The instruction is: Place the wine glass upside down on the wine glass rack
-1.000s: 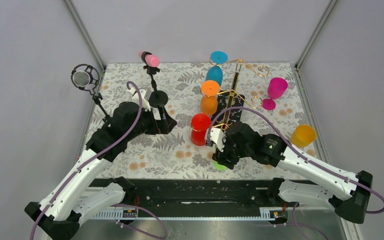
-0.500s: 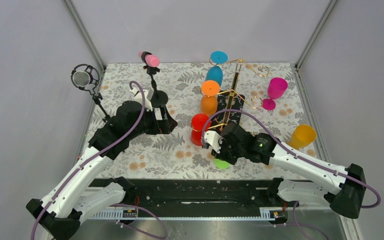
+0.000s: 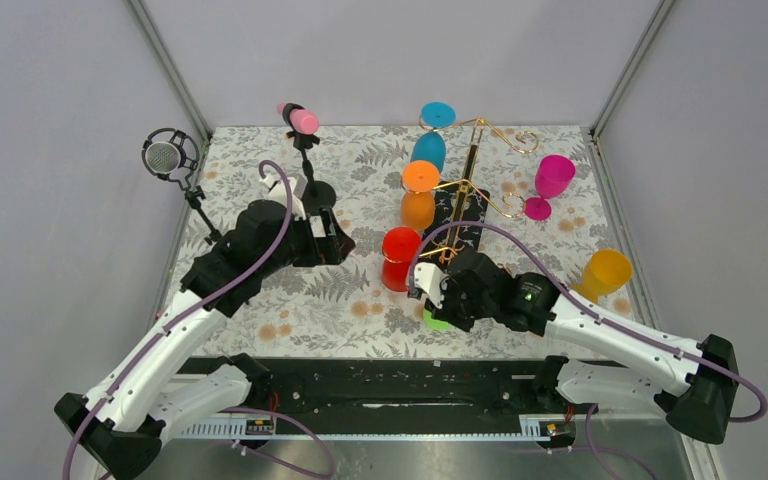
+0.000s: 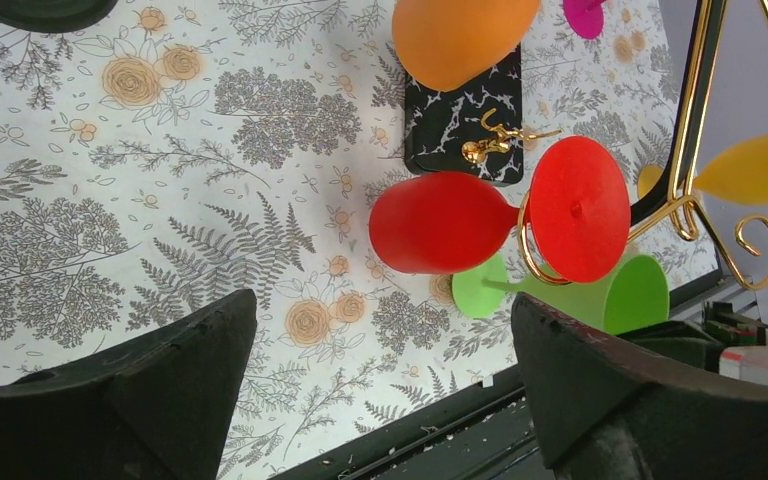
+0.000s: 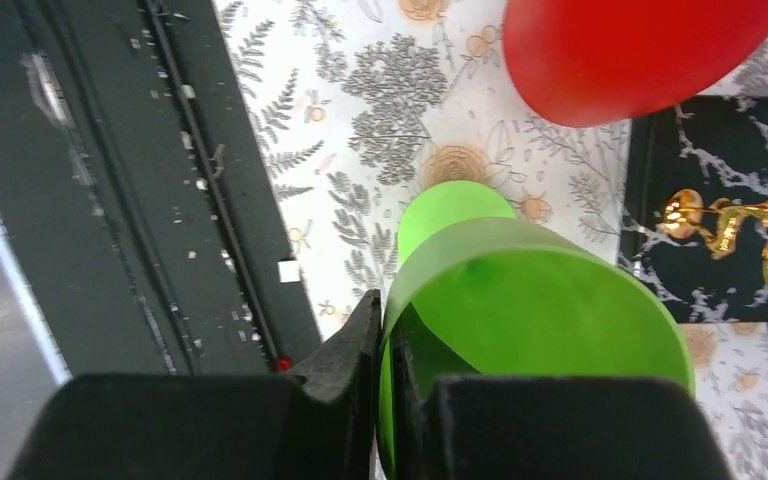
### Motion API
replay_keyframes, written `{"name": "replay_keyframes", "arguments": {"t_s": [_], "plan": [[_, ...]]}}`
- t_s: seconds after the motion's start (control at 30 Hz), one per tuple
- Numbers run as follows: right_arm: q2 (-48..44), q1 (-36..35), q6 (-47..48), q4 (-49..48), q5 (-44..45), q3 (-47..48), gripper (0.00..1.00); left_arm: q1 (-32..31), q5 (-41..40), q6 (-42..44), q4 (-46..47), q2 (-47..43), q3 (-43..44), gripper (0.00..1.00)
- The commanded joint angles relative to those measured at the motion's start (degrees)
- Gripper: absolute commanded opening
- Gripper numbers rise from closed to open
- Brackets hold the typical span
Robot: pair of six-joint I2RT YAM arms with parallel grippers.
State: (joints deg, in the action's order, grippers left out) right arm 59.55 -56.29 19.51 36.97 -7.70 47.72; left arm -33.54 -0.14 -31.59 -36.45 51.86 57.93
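Overhead camera looks down from behind; both wrist cameras, close, share the green glass (image 4: 635, 290), seemingly.

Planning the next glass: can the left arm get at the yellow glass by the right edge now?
Probably not: the rack and the right gripper, shut on the green glass, block the yellow glass.

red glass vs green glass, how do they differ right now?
The red glass hangs bowl-down on the wine glass rack; the green glass is off the rack, rim pinched in the right gripper. Red's foot points up, green's points down. Both are stemmed glasses.
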Motion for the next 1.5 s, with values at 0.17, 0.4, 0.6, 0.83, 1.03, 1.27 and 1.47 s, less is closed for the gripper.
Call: {"name": "replay_keyframes", "arguments": {"t_s": [0.17,0.4,0.6,0.83,1.03,1.27,1.47], "plan": [[-3.08,-0.31,-1.47,0.57,-16.64,3.13,0.00,0.23,-5.07,-0.88,2.57,-2.72,1.14,0.98],[-7.01,-0.34,-6.96,-3.92,-24.32,7.51,0.00,0.29,-8.18,-0.92,4.71,-7.36,1.14,0.98],[-9.79,-0.32,-20.51,-22.78,-23.07,11.43,0.00,0.34,-9.05,0.04,3.43,-9.17,5.74,0.98],[-5.88,-0.36,-19.84,-27.55,-7.01,19.37,0.00,0.34,-11.36,3.74,1.74,-10.82,14.42,0.97],[-6.16,-0.31,-21.65,-43.17,-3.76,17.27,0.00,0.38,-3.41,3.56,3.36,-8.78,15.19,0.95],[-6.18,-0.32,-23.94,-46.98,-2.37,16.70,0.00,0.36,4.87,2.72,7.26,-6.84,12.55,0.93],[-5.91,-0.31,-26.79,-50.39,-6.14,15.16,0.00,0.32,8.73,2.86,8.23,-4.20,12.74,0.81]]}}
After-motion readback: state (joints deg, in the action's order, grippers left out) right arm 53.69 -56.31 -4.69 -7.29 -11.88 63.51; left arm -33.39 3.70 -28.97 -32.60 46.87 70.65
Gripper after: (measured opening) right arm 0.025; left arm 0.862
